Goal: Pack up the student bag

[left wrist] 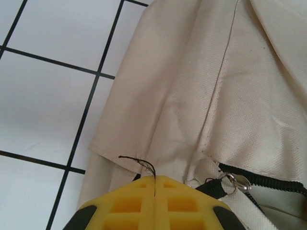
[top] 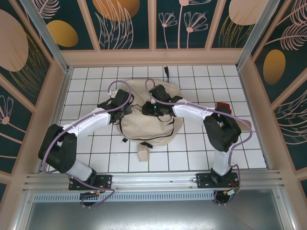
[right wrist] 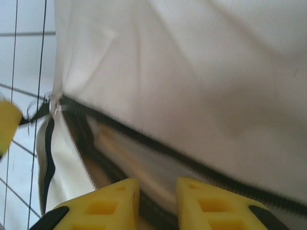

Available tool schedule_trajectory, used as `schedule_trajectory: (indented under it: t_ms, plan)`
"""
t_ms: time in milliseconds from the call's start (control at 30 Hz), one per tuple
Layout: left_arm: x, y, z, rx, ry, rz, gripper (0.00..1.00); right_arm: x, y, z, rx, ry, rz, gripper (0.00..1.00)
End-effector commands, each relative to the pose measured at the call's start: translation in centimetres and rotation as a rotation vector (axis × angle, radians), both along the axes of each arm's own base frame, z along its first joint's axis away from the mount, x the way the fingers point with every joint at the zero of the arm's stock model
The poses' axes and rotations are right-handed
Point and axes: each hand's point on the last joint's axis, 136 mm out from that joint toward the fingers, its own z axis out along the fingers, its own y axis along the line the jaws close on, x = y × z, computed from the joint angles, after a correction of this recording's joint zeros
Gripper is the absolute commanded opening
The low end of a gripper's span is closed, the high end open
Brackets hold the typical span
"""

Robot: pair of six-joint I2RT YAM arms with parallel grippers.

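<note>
On the white tiled surface, the large beige fabric backpack is lying flat, with my left tool and right tool meeting over its upper part.

Left wrist: my fingers are pressing together at the cloth edge, beside the silver zipper pull.

Right wrist: my fingers are spreading apart over the dark zipper opening, which my arms are covering from above. I should be keeping the flap taut while widening it.

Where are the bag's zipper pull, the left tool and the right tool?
zipper pull [left wrist: 238,182]: left wrist view, on its metal tab.
left tool [left wrist: 155,181]: left wrist view, seam between its shut fingertips.
right tool [right wrist: 157,182]: right wrist view, gap between its open fingertips.
</note>
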Motion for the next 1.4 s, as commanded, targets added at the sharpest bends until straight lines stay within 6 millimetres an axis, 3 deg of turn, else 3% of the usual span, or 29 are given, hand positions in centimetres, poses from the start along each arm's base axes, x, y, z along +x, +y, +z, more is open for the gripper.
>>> schedule_trajectory:
  t_ms: [0, 133, 300, 367, 433, 533, 600, 700, 900, 1033, 1167, 1367]
  plan:
    - [0.1, 0.3, 1.1, 0.0, -0.023, -0.002, 0.0, -1.9, -0.8, 0.3, 0.004, 0.04, -0.03, 0.27]
    - [0.1, 0.2, 1.2, -0.012, -0.042, -0.009, 0.0, -1.6, -2.1, -2.3, -0.089, 0.042, -0.106, 0.25]
    - [-0.2, 0.3, 0.7, 0.007, -0.016, -0.023, 0.0, -1.1, -1.8, -3.8, -0.097, 0.058, -0.11, 0.24]
    - [-0.3, 0.3, 0.4, 0.01, -0.007, -0.028, 0.0, -0.2, -1.5, -2.3, -0.094, 0.02, -0.109, 0.23]
    - [-0.4, 0.2, 0.1, 0.011, 0.001, -0.032, 0.0, 0.7, -1.4, 0.6, -0.071, -0.054, -0.119, 0.24]
    - [-0.3, 0.3, -0.3, 0.017, 0.008, -0.031, 0.0, 2.0, -2.8, 5.0, -0.04, -0.163, -0.172, 0.31]
    - [-0.2, 0.3, -0.6, 0.027, 0.013, -0.025, 0.0, 3.2, -5.6, 6.8, -0.049, -0.22, -0.263, 0.4]
    - [-0.1, 0.8, -0.8, 0.052, 0.018, -0.004, 0.09, 4.5, -11.7, 6.8, -0.097, -0.226, -0.445, 0.51]
    - [-0.2, 2.2, 0.8, 0.089, -0.01, 0.035, 0.56, 4.6, -26.2, 5.6, -0.231, -0.218, -0.828, 0.67]
    - [-0.1, 2.6, 2.6, 0.088, -0.05, 0.039, 0.71, 3.5, -33.9, 5.8, -0.285, -0.23, -1.025, 0.73]
    - [0.2, 2.5, 4.4, 0.074, -0.098, 0.03, 0.79, 2.5, -40.0, 4.4, -0.326, -0.169, -1.17, 0.78]
    - [0.4, 2.4, 6.0, 0.055, -0.14, 0.021, 0.86, -0.2, -47.2, 1.5, -0.404, -0.044, -1.386, 0.81]
